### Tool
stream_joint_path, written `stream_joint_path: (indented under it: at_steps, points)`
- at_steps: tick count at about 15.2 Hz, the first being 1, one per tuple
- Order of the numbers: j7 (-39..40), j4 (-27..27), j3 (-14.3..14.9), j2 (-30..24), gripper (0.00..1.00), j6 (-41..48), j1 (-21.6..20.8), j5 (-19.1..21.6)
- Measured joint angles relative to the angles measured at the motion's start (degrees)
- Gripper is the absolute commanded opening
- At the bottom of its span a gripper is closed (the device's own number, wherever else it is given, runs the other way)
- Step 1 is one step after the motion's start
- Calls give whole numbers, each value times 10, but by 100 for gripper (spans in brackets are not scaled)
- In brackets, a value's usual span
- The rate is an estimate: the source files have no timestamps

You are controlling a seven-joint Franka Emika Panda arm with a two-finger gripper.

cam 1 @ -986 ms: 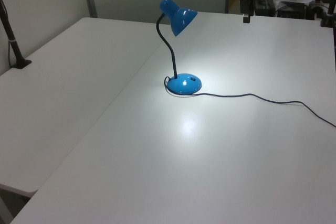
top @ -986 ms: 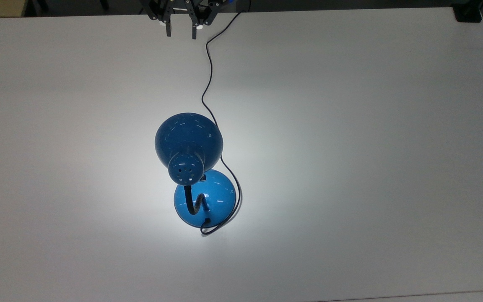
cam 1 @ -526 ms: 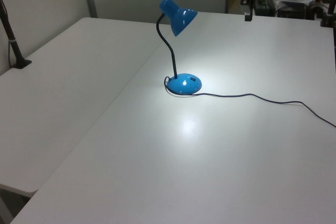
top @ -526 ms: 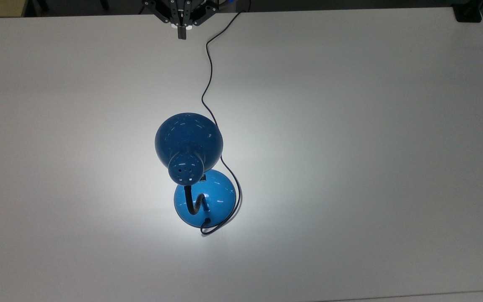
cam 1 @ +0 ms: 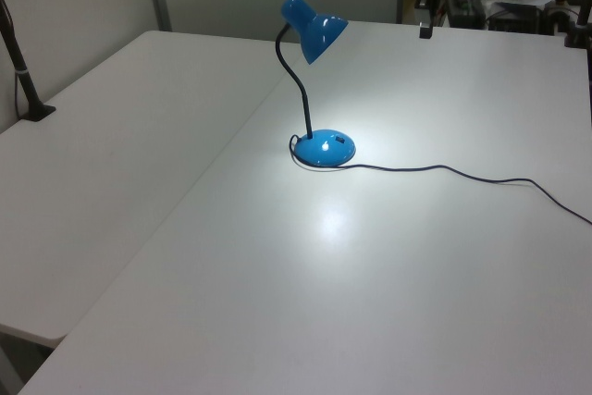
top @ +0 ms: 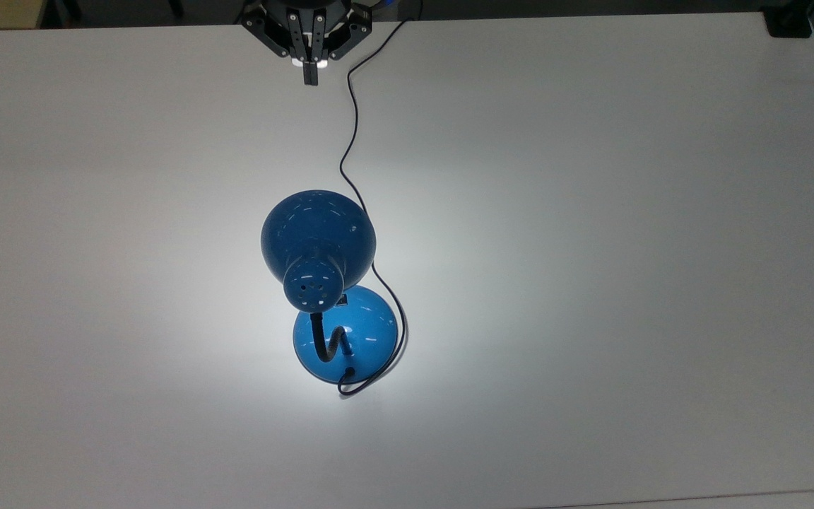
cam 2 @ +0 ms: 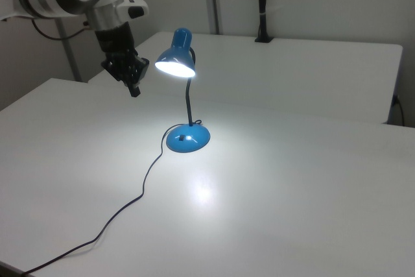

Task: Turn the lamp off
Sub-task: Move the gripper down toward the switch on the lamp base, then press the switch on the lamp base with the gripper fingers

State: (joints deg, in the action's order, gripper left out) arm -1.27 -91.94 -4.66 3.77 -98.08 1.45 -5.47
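Lamp (top: 319, 240) stands near the middle of the white bench (top: 591, 283), lit, its blue domed shade throwing a bright pool onto the surface around the round base (cam 1: 325, 148); the thin black cord (top: 350, 127) runs from the base toward the bench's far edge in the top view. The hand (top: 310, 79) hangs above that far edge, well apart from the lamp and just beside the cord. A second ago its two fingers stood apart; by half a second ago they had come together, and now they are pressed into a single narrow tip holding nothing, while the hand has edged a little inward over the bench. My judgement is that this closing readies the tip to poke a switch rather than grasp anything, so the task is barely begun: the light is still on and the whole approach remains. A small dark patch on the base (cam 2: 183, 138), on the side under the shade, may be the switch, though I cannot be sure. No brand, label or writing can be read anywhere.
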Motion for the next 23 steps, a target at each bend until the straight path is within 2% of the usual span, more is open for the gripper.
stream_joint_path:
  at_steps: [3, 9, 17, 23]
  points:
    - [0, -23, 0, 14, 0, -64, 0, 0]
    - [0, -106, 1, 47, 0, -233, 1, 0]
    - [2, -167, 1, 138, 0, -490, 6, 0]
    - [23, -182, 1, 189, 0, -616, 6, -4]
